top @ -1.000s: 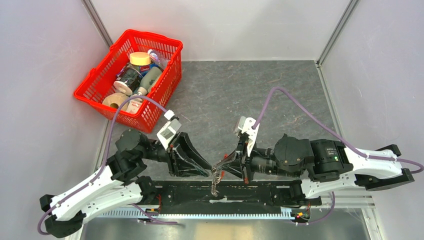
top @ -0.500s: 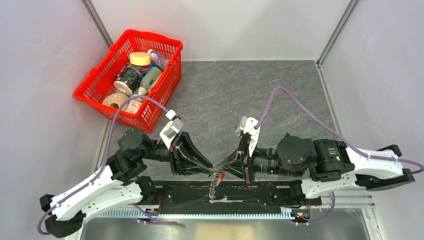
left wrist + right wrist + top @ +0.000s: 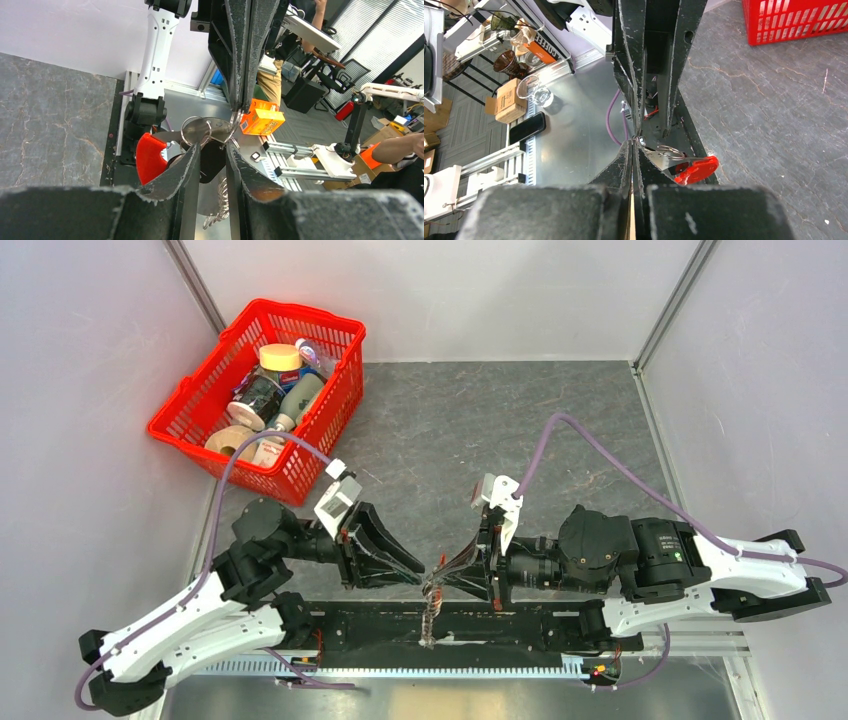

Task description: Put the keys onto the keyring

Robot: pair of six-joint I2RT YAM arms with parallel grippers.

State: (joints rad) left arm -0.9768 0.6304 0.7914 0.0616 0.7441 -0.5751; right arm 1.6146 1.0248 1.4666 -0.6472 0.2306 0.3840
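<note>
Under both arms, table [image 3: 560,430]: a grey, stone-patterned top is seen.
Red basket [image 3: 322,430]: placed at the far left, well apart from both grippers; a tape roll [image 3: 280,357] is seen on top of the goods inside.
Left gripper [image 3: 417,576]: pointed toward the right gripper, with the tips of the two nearly met. Its fingers [image 3: 186,167] are set at a narrow gap, and that gap is empty, with a dark key head seen beyond it.
Right gripper [image 3: 442,573]: pointed back at the left one; its fingers [image 3: 623,162] are pressed together on the wire of the keyring.
Keyring [image 3: 430,608]: suspended between the two grippers, above the black base rail [image 3: 520,620]. The split ring [image 3: 196,131] is held at the fingertips, the red tag [image 3: 149,159] is hung to one side, and the coiled chain [image 3: 220,207] is let drop below.
Key [image 3: 212,161]: its black head apparently seen beyond the left fingertips, just beside the split ring; its blade cannot be made out.
</note>
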